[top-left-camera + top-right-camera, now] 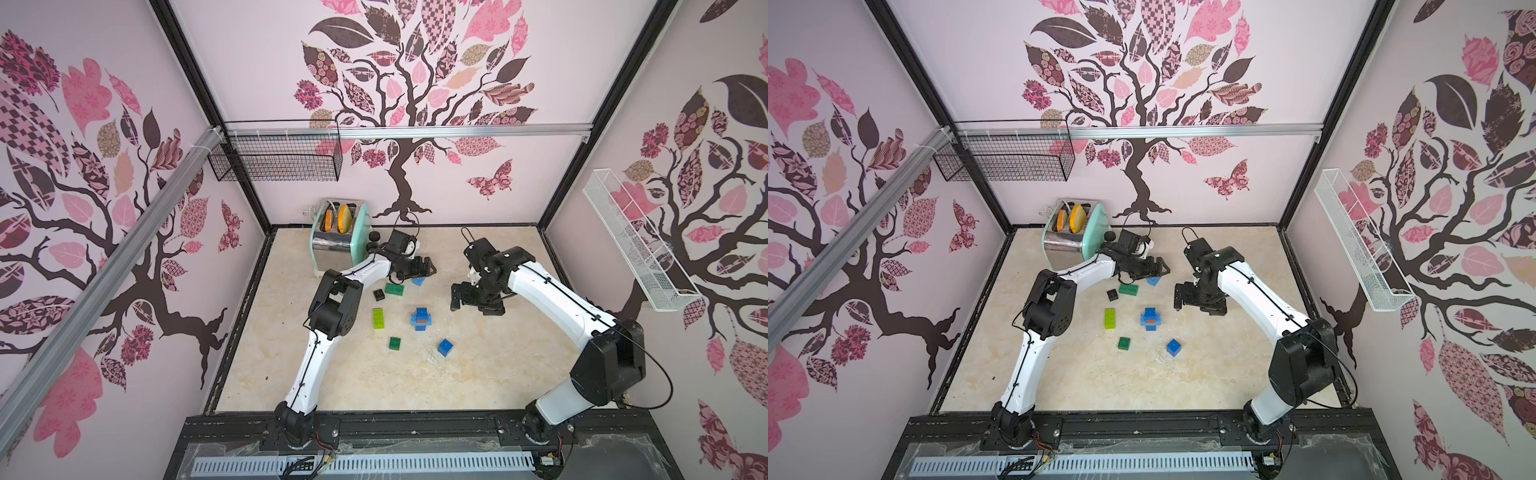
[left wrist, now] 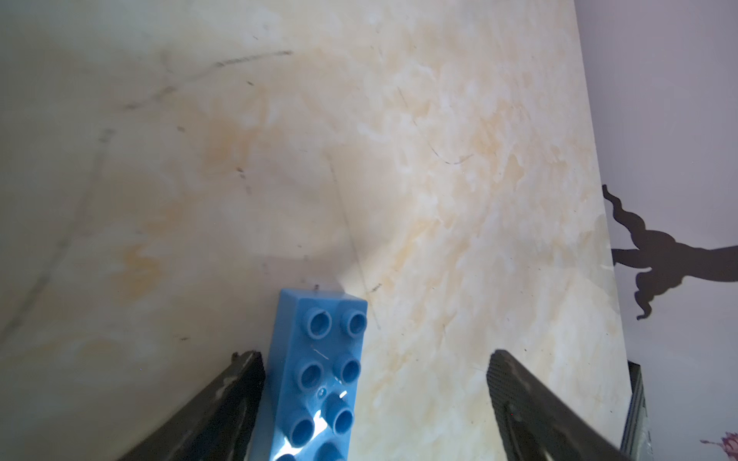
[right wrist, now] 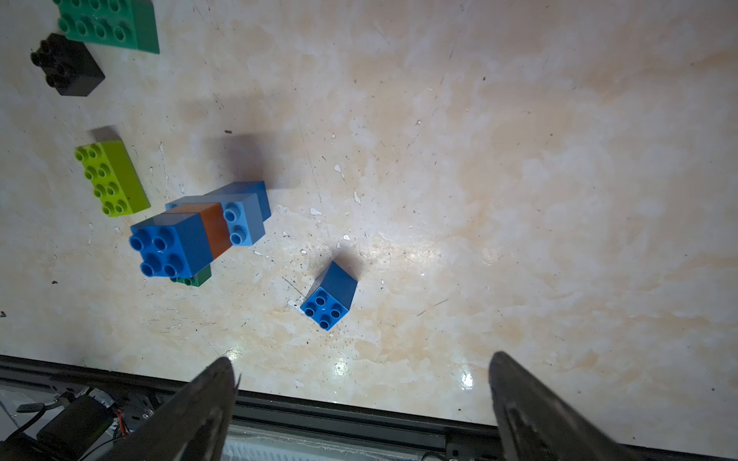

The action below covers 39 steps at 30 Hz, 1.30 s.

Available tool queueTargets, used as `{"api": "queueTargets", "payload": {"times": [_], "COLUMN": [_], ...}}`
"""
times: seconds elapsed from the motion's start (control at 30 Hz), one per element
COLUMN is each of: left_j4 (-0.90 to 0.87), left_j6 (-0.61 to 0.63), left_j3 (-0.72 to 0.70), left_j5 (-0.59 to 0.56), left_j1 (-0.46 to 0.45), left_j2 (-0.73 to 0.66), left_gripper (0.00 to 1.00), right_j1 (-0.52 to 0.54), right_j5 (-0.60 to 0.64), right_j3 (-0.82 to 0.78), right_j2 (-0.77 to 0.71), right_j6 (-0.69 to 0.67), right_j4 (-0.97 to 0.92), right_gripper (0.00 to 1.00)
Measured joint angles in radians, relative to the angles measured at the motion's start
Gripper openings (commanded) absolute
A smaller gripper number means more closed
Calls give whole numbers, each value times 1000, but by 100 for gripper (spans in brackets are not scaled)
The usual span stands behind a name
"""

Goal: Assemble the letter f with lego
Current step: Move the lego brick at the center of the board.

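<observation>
A light blue oblong lego brick lies on the table between the fingers of my left gripper. It sits close beside one finger, with a wide gap to the other. The gripper is open and low over this brick in a top view. My right gripper hangs open and empty above the table. Mid-table stands a joined stack of blue, light blue and orange-brown bricks. Loose around it are a lime brick, a dark green oblong, a black square, a dark green square and a blue square.
A mint-and-chrome toaster stands at the back left, with a dark jar cap beside it near my left wrist. A black wire basket and a white one hang on the walls. The table's black front rail runs along the front edge, by my arm bases.
</observation>
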Motion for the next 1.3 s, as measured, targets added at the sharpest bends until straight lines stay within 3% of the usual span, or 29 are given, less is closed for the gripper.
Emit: {"api": "queueTargets", "payload": {"times": [0.33, 0.53, 0.63, 0.8, 1.07, 1.3], "left_j4": [29, 100, 93, 11, -124, -279], "left_j6": [-20, -99, -131, -134, -153, -142], "left_j3": [25, -53, -194, -423, -761, -852], "left_j5": [145, 178, 166, 111, 86, 37], "left_j1": [-68, -25, 55, 172, 119, 128], "left_j2": [17, -48, -177, -496, -953, -1076], "left_gripper": [91, 91, 91, 91, 92, 92], "right_j1": [-58, -77, -77, -80, -81, -66], "right_j5": [-15, -19, -21, -84, -218, -269], "right_j3": [-20, -21, -9, 107, 307, 499], "right_j2": [-2, 5, 47, 246, 526, 709], "right_j6": [-2, 5, 7, 14, 16, 23], "right_j4": [20, 45, 74, 182, 435, 502], "right_gripper": [99, 100, 99, 98, 97, 96]}}
